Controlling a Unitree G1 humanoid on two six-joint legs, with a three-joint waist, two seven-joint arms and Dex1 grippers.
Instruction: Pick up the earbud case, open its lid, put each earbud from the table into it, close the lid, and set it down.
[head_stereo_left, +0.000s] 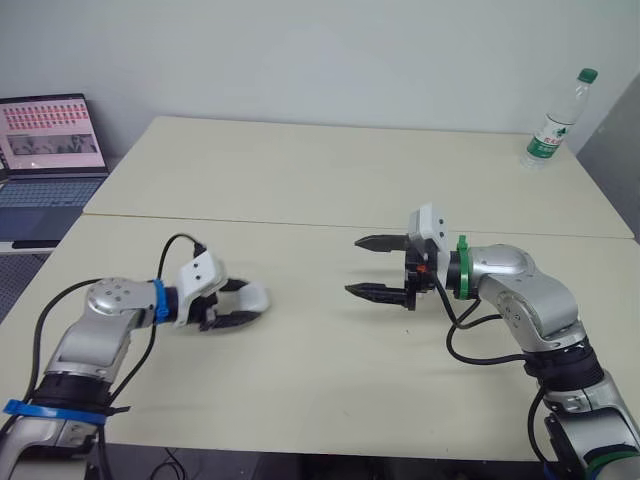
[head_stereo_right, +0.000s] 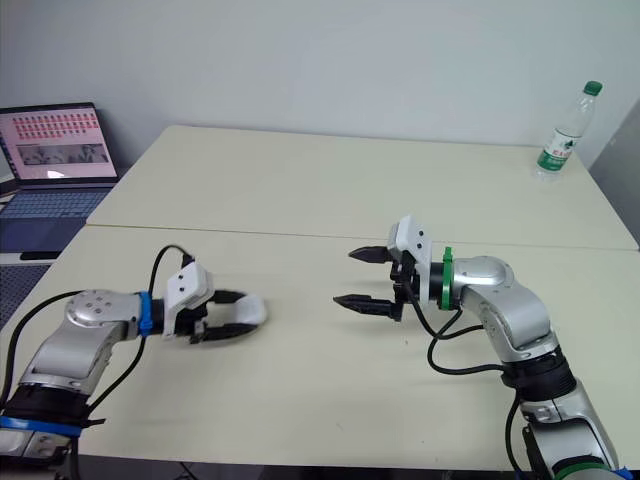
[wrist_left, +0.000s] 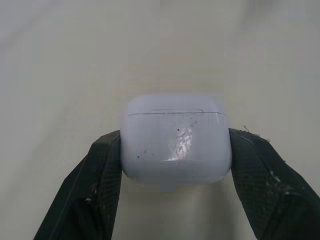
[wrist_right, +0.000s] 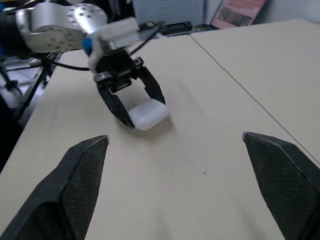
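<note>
Earbud case (wrist_left: 175, 142), lid shut, sits clamped at the tip of the left gripper (head_stereo_left: 245, 306), its flanks hidden by the pads (wrist_left: 102, 170); the right gripper (head_stereo_left: 353, 266) faces it, well apart, jaws spread.

One earbud case (wrist_left: 175, 142), one bottle (head_stereo_left: 556, 122), one laptop (head_stereo_left: 45, 165).
</note>
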